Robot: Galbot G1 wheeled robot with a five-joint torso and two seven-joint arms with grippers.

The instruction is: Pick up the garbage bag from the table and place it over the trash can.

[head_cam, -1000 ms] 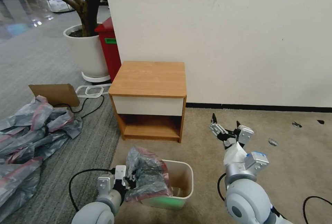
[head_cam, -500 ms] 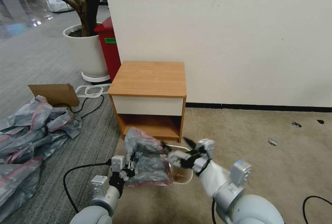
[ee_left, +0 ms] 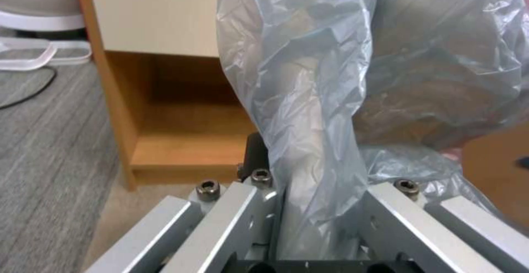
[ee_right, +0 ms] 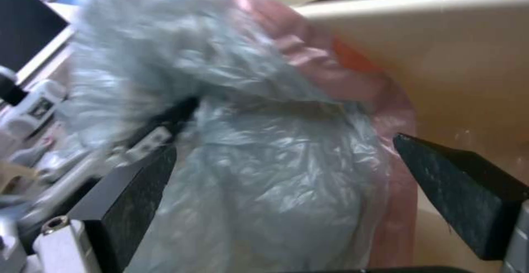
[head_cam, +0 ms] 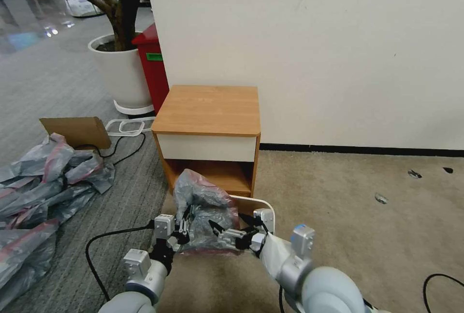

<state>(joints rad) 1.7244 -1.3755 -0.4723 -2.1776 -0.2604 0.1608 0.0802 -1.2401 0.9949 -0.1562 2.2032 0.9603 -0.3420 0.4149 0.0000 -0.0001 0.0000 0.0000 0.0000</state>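
A: Where's the garbage bag?

B: Off the table, bunched over the left part of the trash can on the floor in front of the nightstand. Not spread over the rim yet.

A: Left gripper?

B: Clamped on the bag. The left wrist view shows a twisted strand of plastic pinched between its fingers, the rest ballooning up.

A: Right gripper?

B: Spread wide, pads on either side of the crinkled plastic, nothing pinched. It sits just inside the can's near rim, right against the bag.

A: Risks?

B: Main one, I'd say: right jaws could shut on a thick wad instead of one layer of the pink edge, so the mouth won't open. The film is thin and slippery, could slide out or tear if the two arms pull apart hard.

A: The can?

B: Light plastic, free on carpet. A finger catching the rim could tip or shove it toward the nightstand. Also the left grip is on a rope-like twist, not the rim, so stretching from there likely drags the whole bag off the can.
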